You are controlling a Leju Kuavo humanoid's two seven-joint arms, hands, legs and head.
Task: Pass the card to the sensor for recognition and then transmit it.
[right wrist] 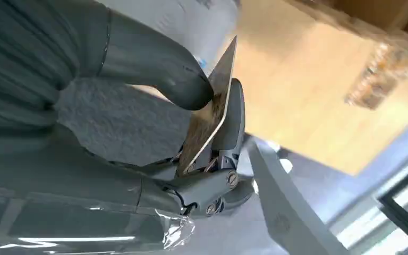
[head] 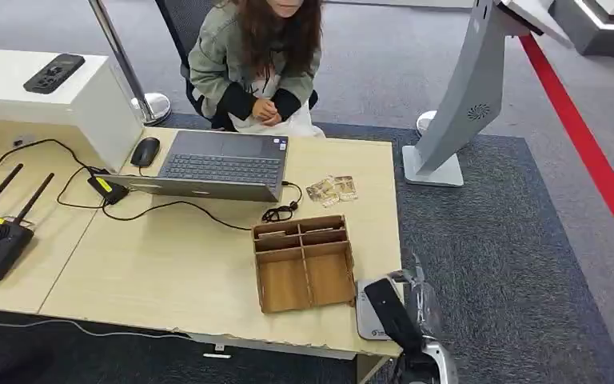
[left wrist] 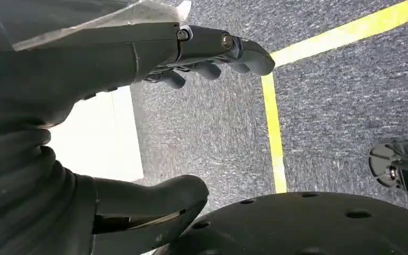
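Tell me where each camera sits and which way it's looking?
Head view: high on the robot, looking forward and down at the table; the right hand shows near the sensor.
Left wrist view: behind the left hand, facing the carpet and its yellow line.
Right wrist view: behind the right hand, which pinches the card, facing the table.
Shared: head and right wrist views both show the table, the loose cards and the white stand.

Office/demo area, desk (head: 168, 272) w/ laptop (head: 216, 166), grey carpet (head: 496, 240), kiosk stand (head: 468, 96)
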